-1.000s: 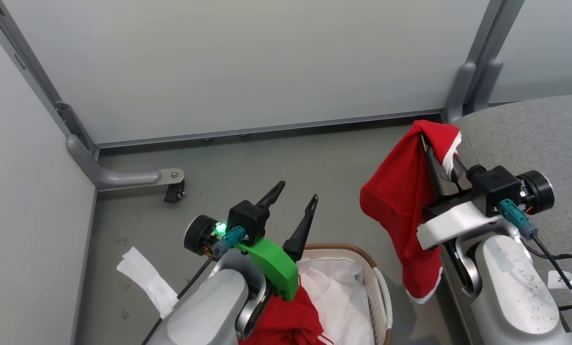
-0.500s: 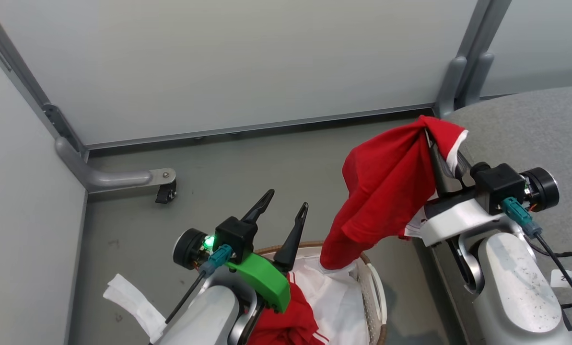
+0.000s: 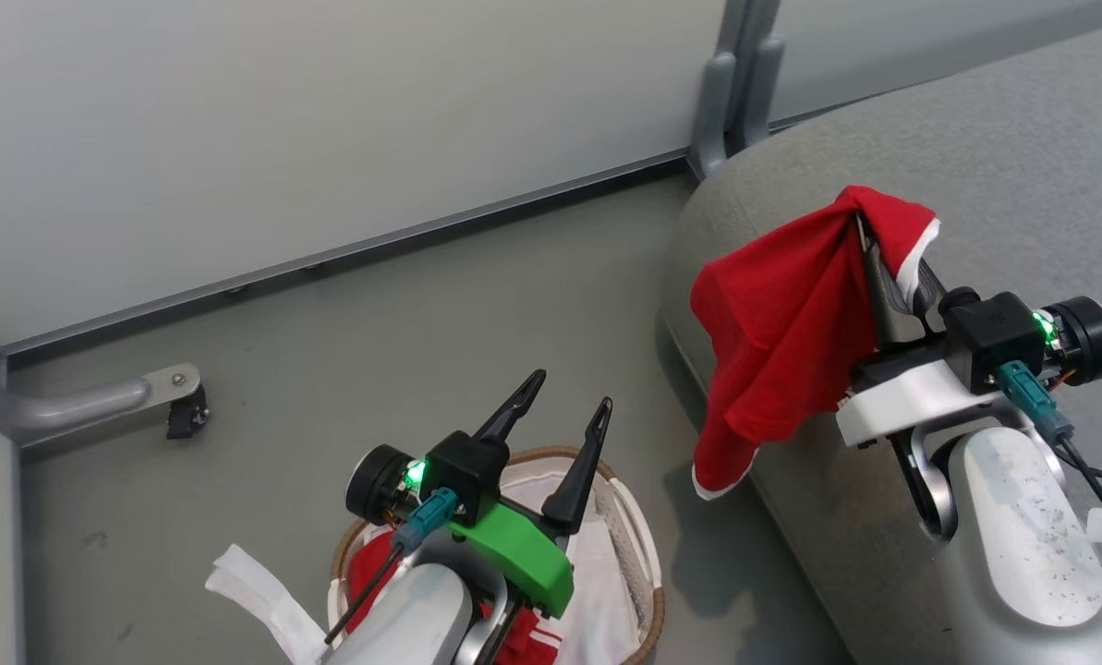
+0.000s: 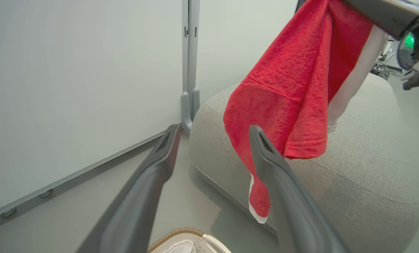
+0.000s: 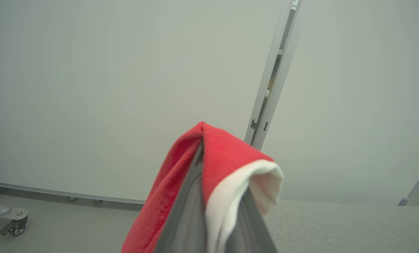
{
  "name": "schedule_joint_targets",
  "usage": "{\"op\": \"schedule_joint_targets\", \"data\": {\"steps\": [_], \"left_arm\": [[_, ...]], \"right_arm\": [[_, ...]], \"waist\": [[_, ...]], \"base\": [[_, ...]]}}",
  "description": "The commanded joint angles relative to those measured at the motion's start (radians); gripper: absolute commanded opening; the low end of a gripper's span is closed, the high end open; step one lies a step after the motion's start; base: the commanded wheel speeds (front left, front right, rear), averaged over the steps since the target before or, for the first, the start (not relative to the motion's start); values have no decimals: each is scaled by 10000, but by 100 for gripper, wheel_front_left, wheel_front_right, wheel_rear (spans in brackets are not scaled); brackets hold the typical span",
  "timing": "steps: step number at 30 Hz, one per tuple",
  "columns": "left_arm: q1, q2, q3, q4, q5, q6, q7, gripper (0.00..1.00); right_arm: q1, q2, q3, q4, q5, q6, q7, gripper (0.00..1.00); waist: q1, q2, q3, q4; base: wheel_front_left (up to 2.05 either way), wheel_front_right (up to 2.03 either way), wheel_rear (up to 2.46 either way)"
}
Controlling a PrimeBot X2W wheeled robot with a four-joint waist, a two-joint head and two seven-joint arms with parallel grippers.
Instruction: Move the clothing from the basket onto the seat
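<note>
Head view: shirt (image 3: pixel 781 314) hangs from right end effector (image 3: pixel 870 246).

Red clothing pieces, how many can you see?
2. One red white-trimmed garment hangs from the right tool over the grey fabric seat; another red garment lies in the white brown-rimmed basket. More may be hidden there.

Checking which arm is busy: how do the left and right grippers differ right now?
The left gripper stands open and empty; the right gripper is shut on a red garment that drapes from its tips. The left gripper hovers above the basket; the right gripper is over the seat. The left gripper sits on a green bracket, the right gripper on a white bracket. Both have long dark fingers pointing up the head view.
</note>
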Motion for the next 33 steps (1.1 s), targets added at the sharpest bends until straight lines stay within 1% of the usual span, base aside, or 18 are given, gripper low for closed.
{"op": "schedule_joint_targets", "data": {"steps": [1, 8, 12, 15, 18, 21, 28, 33], "left_arm": [[96, 26, -39, -48, -13, -13, 5, 100], [-95, 32, -232, -19, 58, -26, 5, 100], [-220, 33, -256, -30, 172, -42, 5, 100], [-304, 36, -242, -94, 296, -56, 5, 100], [-393, 36, -221, -196, 470, -100, 5, 100], [-542, 35, -154, -214, 684, -117, 5, 100], [-977, 75, 107, -248, 1349, -213, 5, 100], [-1446, 188, 175, -387, 1796, -297, 5, 100]], "right_arm": [[-37, -20, -64, -61, -32, -14, -21, 0], [-234, -21, -172, -131, 68, -14, -22, 0], [-445, -20, -211, -163, 130, -14, -21, 0], [-805, -17, -260, -236, -21, -14, -22, 0], [-1314, -31, -428, -278, -332, -14, -22, 0], [-2125, -285, -767, -301, -574, -14, -22, 0], [-4565, -1455, -1515, 174, -822, -14, -21, 0], [-6004, -2088, -2276, 868, -867, -14, -21, 0]], "waist": [[0, -1, 428, -1125], [0, -1, 725, -2109], [0, -1, 907, -2386], [0, -1, 1091, -2442], [0, -1, 1323, -2364], [0, -1, 1693, -2170], [0, -1, 2860, -1561], [0, -1, 3928, -1085]], "base": [[0, 0, 0], [0, 0, 0], [0, 0, 0], [0, 0, 0], [0, 0, 0], [0, 0, 0], [0, 0, 0], [0, 0, 0]]}}
